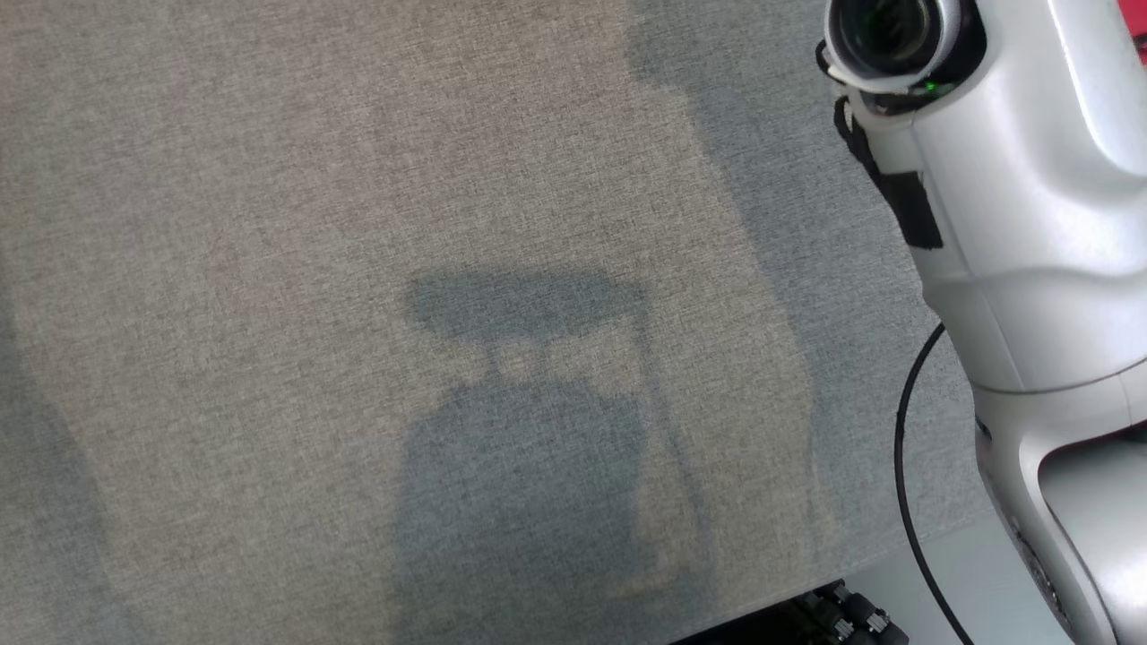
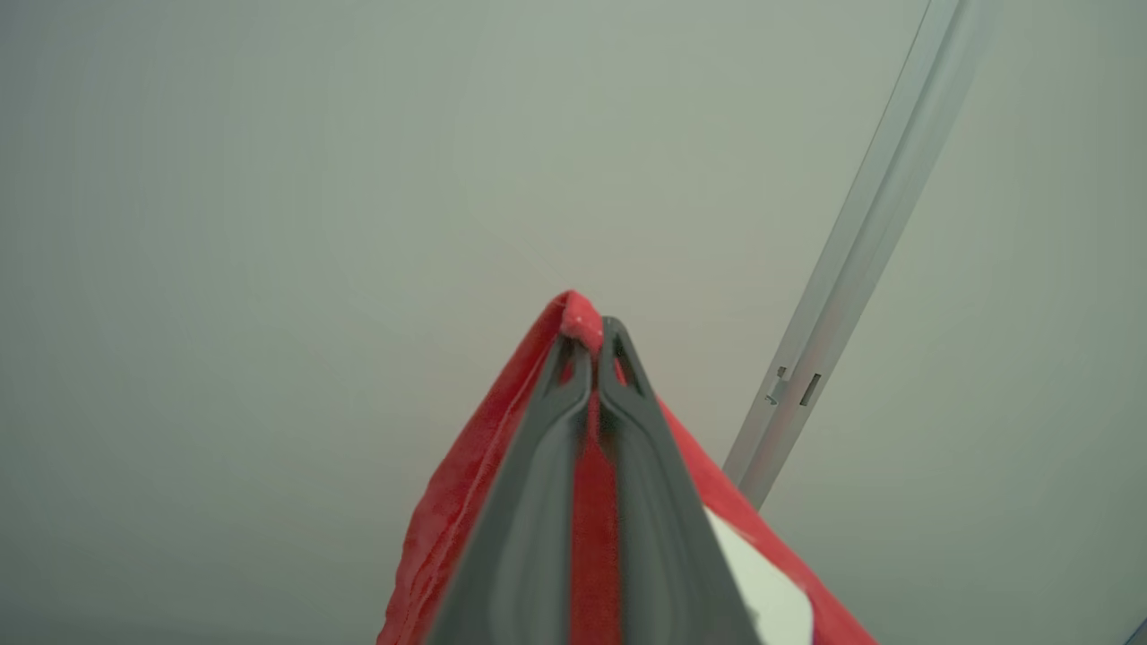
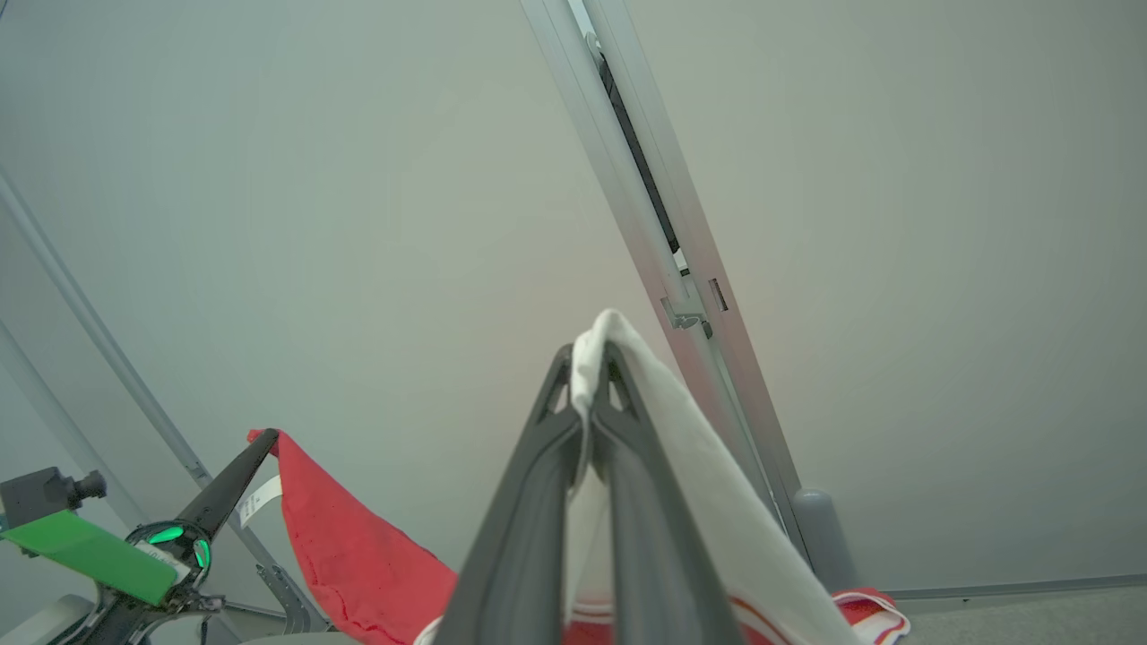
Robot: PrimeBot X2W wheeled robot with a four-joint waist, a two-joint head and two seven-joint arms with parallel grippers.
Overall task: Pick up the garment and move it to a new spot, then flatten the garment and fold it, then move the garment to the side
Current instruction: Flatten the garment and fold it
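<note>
The garment point(image 2: 466, 484) is red with white parts and hangs in the air between both grippers. My left gripper point(image 2: 596, 336) is shut on a red corner of it, which pokes out past the fingertips. In the right wrist view my right gripper point(image 3: 589, 358) is shut on a white edge of the garment point(image 3: 708, 466), whose red cloth sags towards the left gripper point(image 3: 260, 443) at the lower left. The head view catches my pale right forearm point(image 1: 1030, 224) at the right, with a red sliver of cloth point(image 1: 1140, 36) behind it.
A grey woven table cover point(image 1: 358, 269) lies below, carrying my shadow; its near edge point(image 1: 851, 573) runs at the lower right. A black cable point(image 1: 905, 466) hangs beside the forearm. An aluminium frame post point(image 3: 645, 179) stands before a pale wall.
</note>
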